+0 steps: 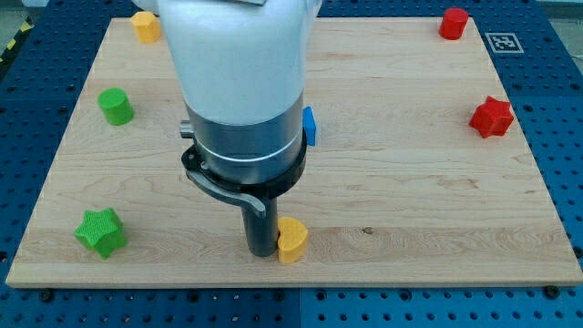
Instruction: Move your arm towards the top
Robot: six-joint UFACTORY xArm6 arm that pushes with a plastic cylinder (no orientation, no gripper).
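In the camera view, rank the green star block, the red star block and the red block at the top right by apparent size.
1. Green star block, largest, though it sits nearer the view's bottom, so nearness may inflate it.
2. Red star block, slightly smaller.
3. Red block at top right, smallest.

The small blue block point(310, 126) shows only a sliver at the view's right of the white and grey arm housing point(241, 82), its shape unreadable; the yellow block point(145, 25) at the view's top is partly covered by that housing; the housing itself is cut off by the top edge; the dark rod's end, my tip point(263, 252), stands just beside the yellow heart-shaped block point(291, 240), whether touching I cannot tell.
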